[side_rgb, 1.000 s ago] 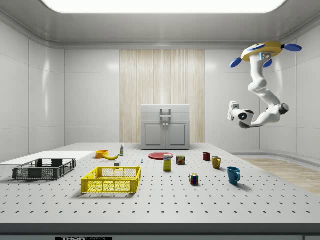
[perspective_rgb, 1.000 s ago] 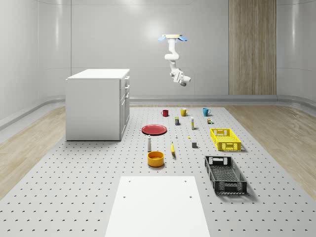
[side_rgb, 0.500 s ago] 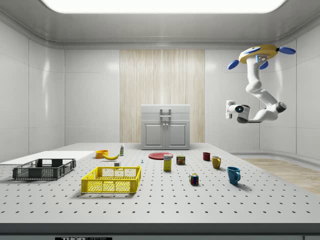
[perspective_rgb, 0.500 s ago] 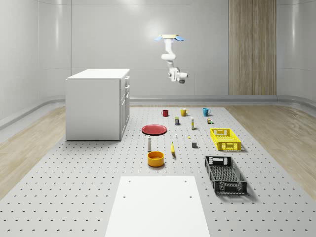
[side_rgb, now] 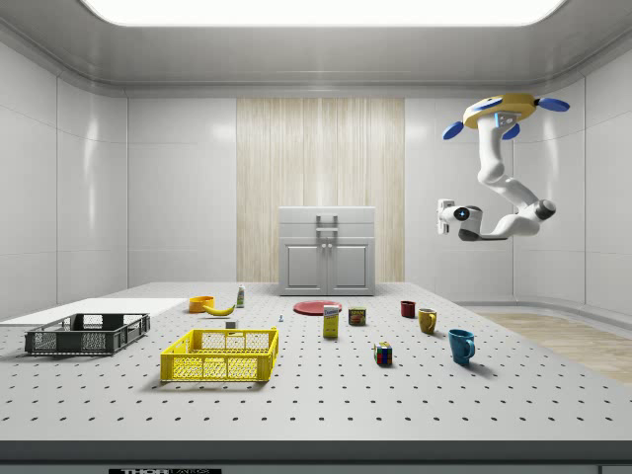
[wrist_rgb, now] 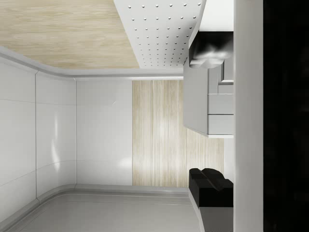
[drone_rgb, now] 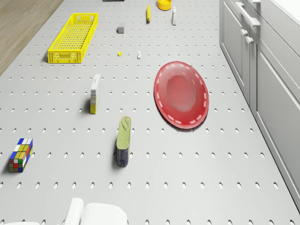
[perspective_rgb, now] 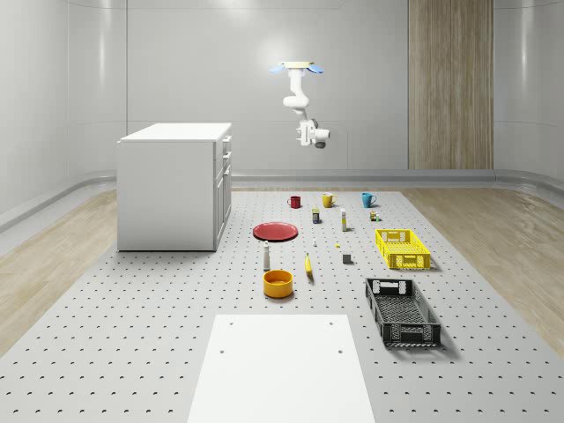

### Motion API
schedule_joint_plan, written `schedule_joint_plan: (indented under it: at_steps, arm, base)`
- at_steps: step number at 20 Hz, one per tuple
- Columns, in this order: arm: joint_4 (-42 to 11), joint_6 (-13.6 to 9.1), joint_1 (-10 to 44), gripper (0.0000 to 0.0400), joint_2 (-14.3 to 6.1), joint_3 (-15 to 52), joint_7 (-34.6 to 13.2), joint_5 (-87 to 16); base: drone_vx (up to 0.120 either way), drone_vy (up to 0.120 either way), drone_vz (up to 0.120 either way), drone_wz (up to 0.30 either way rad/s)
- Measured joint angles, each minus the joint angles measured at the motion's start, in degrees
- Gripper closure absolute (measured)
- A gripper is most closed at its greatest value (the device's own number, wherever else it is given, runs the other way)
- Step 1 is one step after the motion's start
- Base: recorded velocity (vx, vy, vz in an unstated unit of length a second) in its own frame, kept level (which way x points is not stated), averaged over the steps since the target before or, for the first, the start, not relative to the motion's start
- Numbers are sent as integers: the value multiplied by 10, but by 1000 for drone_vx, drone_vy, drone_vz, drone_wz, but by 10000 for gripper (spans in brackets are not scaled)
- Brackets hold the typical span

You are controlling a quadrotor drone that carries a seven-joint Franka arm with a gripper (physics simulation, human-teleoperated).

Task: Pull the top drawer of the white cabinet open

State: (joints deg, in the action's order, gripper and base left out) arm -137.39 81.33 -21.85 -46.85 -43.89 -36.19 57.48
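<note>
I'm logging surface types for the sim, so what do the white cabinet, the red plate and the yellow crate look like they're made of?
White cabinet: looks like painted wood or laminate, matte, with flat even panels and metal-looking handles. Red plate: glossy plastic or glazed ceramic, judging by its soft highlights; which one is unclear. Yellow crate: probably moulded plastic, with open lattice walls and a uniform bright colour.

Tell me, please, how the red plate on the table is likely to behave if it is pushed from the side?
The red plate looks shallow and lies flat on the perforated table, so it should probably slide rather than tip. Its glossy surface suggests a hard, stiff, possibly slippery body. Its thin raised rim might let a pusher ride up over it.
</note>
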Motion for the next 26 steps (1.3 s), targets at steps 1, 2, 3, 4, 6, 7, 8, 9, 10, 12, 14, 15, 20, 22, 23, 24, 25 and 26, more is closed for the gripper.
schedule_joint_plan:
  at_steps: [1,2,3,4,6,7,8,9,10,12,14,15,20,22,23,24,25,26]
  arm:
    - [-1,3,-4,95,-3,-2,-1,-1]
    - [-1,6,-8,95,-5,-4,-3,-3]
    - [-2,9,-11,95,-8,-6,-4,-5]
    - [-2,11,-15,95,-11,-8,-6,-6]
    - [-3,17,-22,95,-16,-12,-9,-10]
    - [-3,20,-25,95,-19,-13,-10,-11]
    - [-4,23,-29,95,-22,-15,-12,-13]
    - [-4,25,-32,95,-25,-17,-13,-15]
    - [-5,28,-36,95,-27,-18,-15,-17]
    - [-5,34,-42,95,-33,-21,-18,-20]
    - [-6,39,-48,95,-38,-24,-21,-24]
    - [-6,42,-52,95,-41,-26,-22,-26]
    - [-8,54,-67,95,-54,-32,-30,-35]
    - [-9,59,-72,95,-59,-35,-33,-38]
    - [-9,62,-75,95,-61,-36,-35,-40]
    - [-9,64,-78,95,-64,-37,-36,-42]
    - [-10,67,-81,95,-66,-38,-38,-44]
    - [-10,69,-83,95,-69,-39,-39,-45]
  base:
    - [120,0,0,0]
    - [120,0,0,0]
    - [120,0,0,0]
    - [120,0,0,0]
    - [120,0,0,0]
    - [120,0,0,0]
    - [120,0,0,0]
    - [120,0,0,0]
    - [120,0,0,0]
    - [120,0,0,0]
    - [120,0,0,0]
    - [120,0,0,0]
    - [120,0,0,0]
    - [120,0,0,0]
    - [120,0,0,0]
    - [120,0,0,0]
    - [120,0,120,0]
    - [120,0,120,0]
